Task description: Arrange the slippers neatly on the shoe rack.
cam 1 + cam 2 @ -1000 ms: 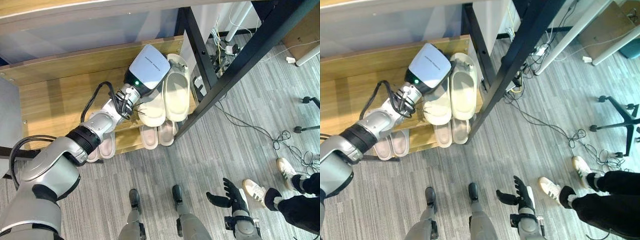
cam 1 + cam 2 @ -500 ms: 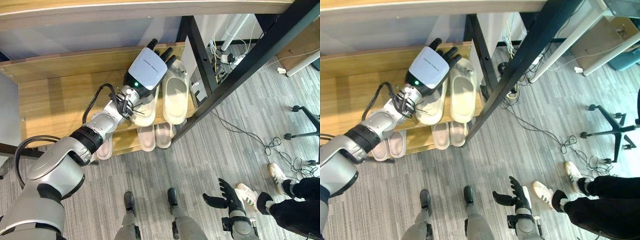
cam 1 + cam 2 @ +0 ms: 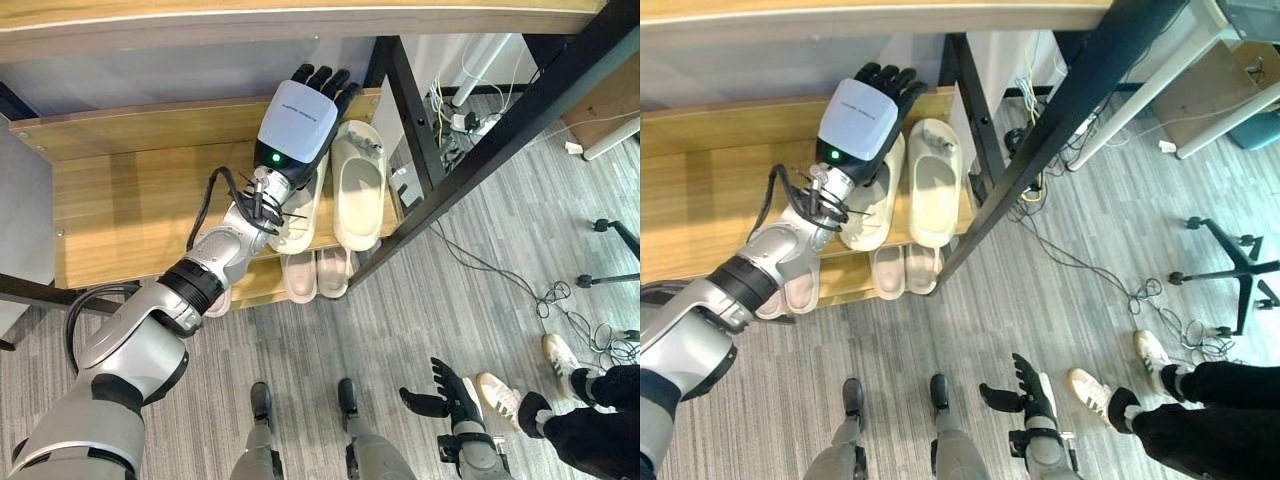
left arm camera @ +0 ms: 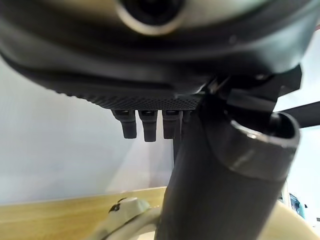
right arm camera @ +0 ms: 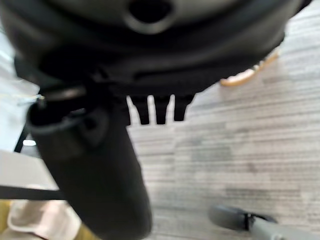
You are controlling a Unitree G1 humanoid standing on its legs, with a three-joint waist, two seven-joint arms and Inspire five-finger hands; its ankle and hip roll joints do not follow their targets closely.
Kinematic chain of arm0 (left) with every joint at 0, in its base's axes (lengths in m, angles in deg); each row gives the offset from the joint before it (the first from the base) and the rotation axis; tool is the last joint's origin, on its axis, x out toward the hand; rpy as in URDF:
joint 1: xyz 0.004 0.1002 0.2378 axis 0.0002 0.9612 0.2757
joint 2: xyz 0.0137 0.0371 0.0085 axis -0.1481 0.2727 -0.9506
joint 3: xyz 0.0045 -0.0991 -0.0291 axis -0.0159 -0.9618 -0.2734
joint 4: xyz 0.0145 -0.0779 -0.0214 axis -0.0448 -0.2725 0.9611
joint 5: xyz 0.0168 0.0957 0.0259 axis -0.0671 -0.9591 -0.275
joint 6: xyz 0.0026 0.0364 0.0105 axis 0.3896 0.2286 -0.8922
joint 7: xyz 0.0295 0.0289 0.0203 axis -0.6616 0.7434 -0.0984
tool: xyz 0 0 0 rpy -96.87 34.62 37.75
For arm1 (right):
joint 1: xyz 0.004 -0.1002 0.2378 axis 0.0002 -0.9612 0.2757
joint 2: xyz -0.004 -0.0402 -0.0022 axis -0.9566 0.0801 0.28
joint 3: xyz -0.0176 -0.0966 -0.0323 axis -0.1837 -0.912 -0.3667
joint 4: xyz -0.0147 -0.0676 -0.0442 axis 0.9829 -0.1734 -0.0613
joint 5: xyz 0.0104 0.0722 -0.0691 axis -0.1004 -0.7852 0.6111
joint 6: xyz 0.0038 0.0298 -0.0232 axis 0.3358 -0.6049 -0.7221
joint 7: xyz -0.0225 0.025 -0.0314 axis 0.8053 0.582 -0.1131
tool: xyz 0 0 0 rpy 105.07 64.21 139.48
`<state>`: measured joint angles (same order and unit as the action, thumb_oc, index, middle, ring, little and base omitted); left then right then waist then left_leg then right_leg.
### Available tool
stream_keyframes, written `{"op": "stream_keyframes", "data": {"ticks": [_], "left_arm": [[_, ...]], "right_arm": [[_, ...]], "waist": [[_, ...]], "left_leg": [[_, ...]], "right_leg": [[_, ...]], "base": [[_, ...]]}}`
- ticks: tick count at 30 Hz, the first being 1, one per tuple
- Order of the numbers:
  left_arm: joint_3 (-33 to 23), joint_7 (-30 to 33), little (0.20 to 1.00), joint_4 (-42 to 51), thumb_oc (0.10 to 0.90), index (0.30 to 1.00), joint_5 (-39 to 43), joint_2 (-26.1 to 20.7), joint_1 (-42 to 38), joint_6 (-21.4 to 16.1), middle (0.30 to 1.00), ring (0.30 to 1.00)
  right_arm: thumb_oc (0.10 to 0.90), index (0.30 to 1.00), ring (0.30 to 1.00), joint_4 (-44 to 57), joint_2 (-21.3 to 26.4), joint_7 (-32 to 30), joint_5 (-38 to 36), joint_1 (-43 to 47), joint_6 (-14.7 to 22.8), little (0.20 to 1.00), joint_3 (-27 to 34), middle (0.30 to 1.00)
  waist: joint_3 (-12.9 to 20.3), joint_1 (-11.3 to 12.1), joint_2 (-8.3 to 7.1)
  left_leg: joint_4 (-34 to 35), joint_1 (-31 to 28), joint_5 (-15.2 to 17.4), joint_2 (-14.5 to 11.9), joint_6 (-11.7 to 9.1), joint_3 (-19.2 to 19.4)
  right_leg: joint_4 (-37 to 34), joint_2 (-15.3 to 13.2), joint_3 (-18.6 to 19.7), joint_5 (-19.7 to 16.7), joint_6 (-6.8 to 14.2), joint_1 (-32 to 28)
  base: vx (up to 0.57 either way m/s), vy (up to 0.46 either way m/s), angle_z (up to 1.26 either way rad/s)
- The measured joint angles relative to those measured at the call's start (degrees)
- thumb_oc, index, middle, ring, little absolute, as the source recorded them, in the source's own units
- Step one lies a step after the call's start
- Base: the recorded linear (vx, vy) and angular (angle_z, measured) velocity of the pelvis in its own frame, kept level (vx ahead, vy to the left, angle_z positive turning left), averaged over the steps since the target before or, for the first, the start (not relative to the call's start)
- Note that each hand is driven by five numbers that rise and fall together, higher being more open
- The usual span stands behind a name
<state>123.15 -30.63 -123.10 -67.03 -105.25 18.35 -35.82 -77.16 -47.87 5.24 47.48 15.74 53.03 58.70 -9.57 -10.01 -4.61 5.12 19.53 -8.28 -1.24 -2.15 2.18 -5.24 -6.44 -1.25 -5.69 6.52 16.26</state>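
The left robot hand (image 3: 318,82), fingers straight, is held flat above the left cream slipper (image 3: 296,222), which points toward the shoe rack (image 3: 120,190) back, beside its twin (image 3: 358,192).

The left arm reaches far forward, its left hand (image 3: 312,88) stretched out flat with straight fingers. The right hand (image 3: 452,397) hangs low by the robot's side, fingers spread loose.

The left hand (image 3: 300,120) covers part of the left cream slipper (image 3: 290,225) (its heel half and right side show). The pink slippers (image 3: 318,272) on the lower shelf are half hidden under the upper shelf (image 3: 130,200).
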Motion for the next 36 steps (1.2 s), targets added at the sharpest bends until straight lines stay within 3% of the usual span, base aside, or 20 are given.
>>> {"op": "stream_keyframes", "data": {"ticks": [25,36], "left_arm": [[-2.3,-7.3,0.900,1.4,0.800,0.900,4.2,2.3,4.7,-0.3,0.900,0.900],[-7.1,-7.5,0.900,10.8,0.800,0.900,11.1,1.2,14.3,-2.5,0.900,0.900]], "right_arm": [[0.800,0.900,0.900,-2.6,-2.1,0.1,1.4,2.9,-3.9,0.900,0.0,0.900],[0.800,0.900,0.900,-5.8,-3.6,0.6,1.4,4.4,-5.2,0.900,0.1,0.900]], "waist": [[-0.1,2.2,0.99],[0.0,3.3,2.62]], "left_leg": [[0.0,-1.4,-0.3,0.0,0.0,-0.5],[0.0,-6.1,-0.3,0.0,-0.2,-1.8]], "right_leg": [[0.0,0.0,-0.2,0.0,0.0,-1.6],[0.0,0.2,-1.5,0.4,0.2,-7.0]], "base": [[0.00,-0.001,0.00],[0.05,-0.022,0.06]]}}
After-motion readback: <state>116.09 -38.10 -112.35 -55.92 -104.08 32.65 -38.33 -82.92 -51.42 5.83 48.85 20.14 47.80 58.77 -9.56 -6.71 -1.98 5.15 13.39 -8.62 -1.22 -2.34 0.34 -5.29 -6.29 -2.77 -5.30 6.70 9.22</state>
